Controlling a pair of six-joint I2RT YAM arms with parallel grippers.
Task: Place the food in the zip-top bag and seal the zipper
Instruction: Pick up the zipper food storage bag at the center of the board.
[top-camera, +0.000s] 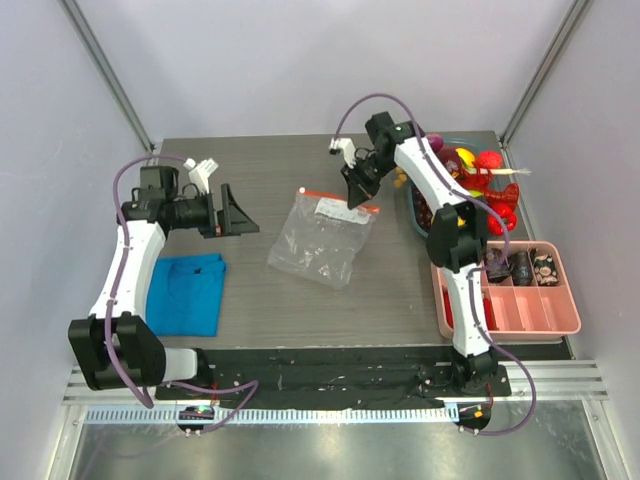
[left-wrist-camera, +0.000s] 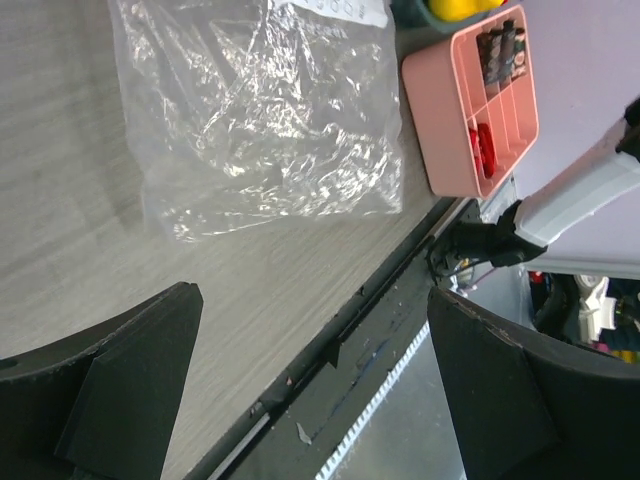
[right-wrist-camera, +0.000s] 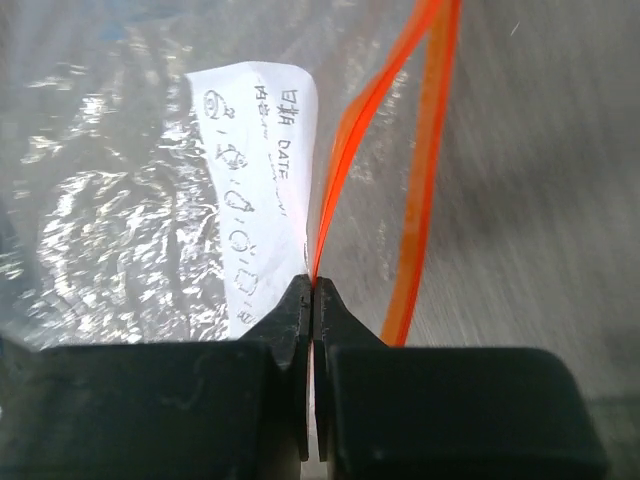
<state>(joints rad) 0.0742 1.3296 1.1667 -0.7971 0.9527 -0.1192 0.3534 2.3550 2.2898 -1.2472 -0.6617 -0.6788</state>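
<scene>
**Opening the bag's mouth**

The right gripper (right-wrist-camera: 312, 288) is pinching one side of the thin orange-red zipper strip (right-wrist-camera: 427, 150) on the clear crinkly zip-top bag (top-camera: 312, 238). The bag is lying mid-way across the grey table (top-camera: 400, 300). The gripper is probably pulling its mouth open. The left gripper (top-camera: 232, 212) is hanging wide open, left of the bag. The shiny toy fruits and vegetables (top-camera: 475, 172) are sitting far right, not yet inside.

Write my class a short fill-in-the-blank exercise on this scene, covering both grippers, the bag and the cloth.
1. The jaws of the right gripper are ____ on one strip of the orange-red zipper.
2. The jaws of the left gripper are ____, holding nothing.
3. The folded cloth near the left arm is ____ in colour.
4. All the toy food lies outside the zip-top bag, which is ____.

Missing words: shut; open; blue; empty.
</scene>
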